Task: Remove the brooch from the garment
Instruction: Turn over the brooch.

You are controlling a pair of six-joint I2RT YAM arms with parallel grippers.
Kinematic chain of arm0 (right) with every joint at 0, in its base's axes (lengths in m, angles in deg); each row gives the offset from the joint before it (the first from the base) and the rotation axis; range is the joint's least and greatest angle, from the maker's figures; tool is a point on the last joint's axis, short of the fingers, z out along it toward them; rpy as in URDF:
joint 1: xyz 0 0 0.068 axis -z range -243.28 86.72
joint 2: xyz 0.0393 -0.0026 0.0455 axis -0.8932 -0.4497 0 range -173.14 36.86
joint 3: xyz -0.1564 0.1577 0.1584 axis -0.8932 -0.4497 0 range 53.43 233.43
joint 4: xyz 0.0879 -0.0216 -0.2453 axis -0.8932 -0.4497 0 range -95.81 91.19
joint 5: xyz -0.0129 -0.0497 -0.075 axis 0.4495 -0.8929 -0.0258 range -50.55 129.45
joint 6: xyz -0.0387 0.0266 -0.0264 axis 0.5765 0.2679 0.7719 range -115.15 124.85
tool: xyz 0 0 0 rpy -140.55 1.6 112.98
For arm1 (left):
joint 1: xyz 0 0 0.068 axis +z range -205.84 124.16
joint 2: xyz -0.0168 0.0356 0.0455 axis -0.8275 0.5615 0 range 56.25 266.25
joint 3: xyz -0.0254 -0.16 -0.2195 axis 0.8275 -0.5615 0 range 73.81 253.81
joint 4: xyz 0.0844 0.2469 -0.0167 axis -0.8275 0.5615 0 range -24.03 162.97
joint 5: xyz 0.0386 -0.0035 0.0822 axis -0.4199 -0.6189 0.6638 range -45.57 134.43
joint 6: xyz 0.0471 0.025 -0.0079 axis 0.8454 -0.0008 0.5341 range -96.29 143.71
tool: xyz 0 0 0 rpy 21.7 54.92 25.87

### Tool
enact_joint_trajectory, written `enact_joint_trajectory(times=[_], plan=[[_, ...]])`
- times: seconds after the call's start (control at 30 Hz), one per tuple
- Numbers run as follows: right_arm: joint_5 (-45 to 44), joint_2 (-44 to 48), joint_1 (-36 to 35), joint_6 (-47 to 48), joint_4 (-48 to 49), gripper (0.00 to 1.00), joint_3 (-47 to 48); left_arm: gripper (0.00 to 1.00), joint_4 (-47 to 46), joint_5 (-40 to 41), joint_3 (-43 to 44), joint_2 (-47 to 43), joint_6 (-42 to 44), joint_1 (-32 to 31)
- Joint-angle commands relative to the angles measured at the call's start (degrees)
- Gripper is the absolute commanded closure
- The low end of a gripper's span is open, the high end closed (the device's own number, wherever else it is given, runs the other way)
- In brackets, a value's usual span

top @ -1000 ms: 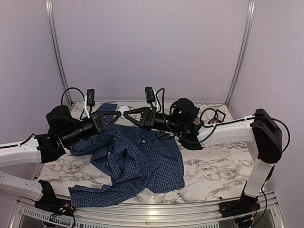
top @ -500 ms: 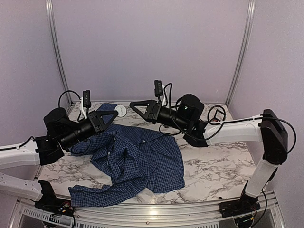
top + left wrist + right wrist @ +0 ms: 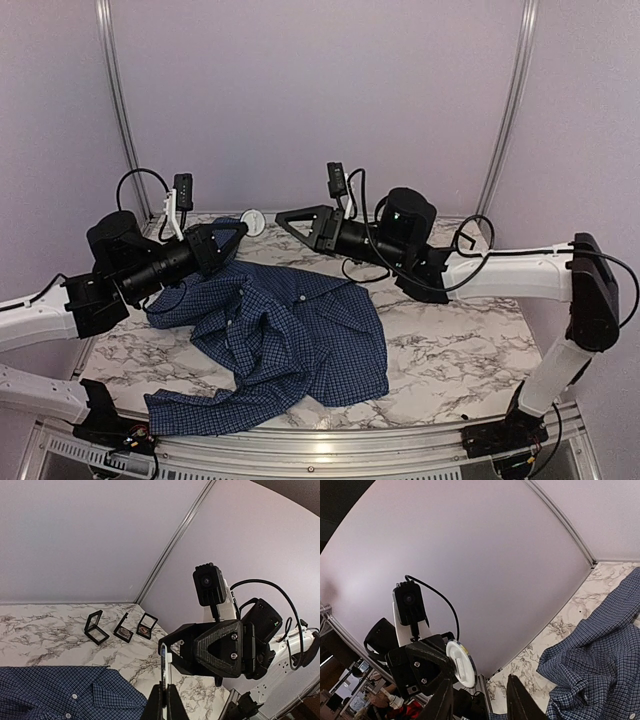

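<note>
The garment, a dark blue checked shirt, lies crumpled on the marble table; it also shows in the left wrist view and the right wrist view. My left gripper is raised above the shirt's far left part, shut on the brooch, a small round disc. Its white back with a pin bar faces the right wrist camera; its rim is dark and yellowish, its front hidden. In the left wrist view it stands edge-on between the fingers. My right gripper is open and empty, facing the disc a short gap away.
Three small black square frame boxes stand on the marble at the far right; two hold something reddish-brown. Purple walls with metal corner posts close in the back. Marble shows right of the shirt.
Both grippers moved apart above the shirt. The left one lifted the disc up and back. The right gripper drew back to the right and up, leaving a gap.
</note>
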Motion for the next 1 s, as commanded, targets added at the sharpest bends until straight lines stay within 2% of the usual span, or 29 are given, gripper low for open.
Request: enact_joint_trajectory(times=[0.0,0.23,0.5,0.77,0.97], plan=[[0.62,2.73,0.61,3.19,-7.17,0.62,3.62,1.00,7.31,-0.86,6.52,-0.07,17.24,0.15],[0.20,6.06,0.90,2.95,-12.68,0.58,5.27,1.00,13.72,1.06,13.64,0.84,40.64,0.04],[-3.10,9.65,0.99,6.68,-23.78,0.54,9.52,1.00,13.92,1.05,16.80,1.95,64.69,-1.63],[-3.81,11.05,1.01,9.64,-31.59,0.53,13.83,1.00,10.87,12.47,17.10,4.21,90.00,-8.21],[-0.72,9.94,1.08,9.40,-32.57,0.54,16.02,1.00,-0.16,21.82,11.90,5.72,107.06,-12.92]])
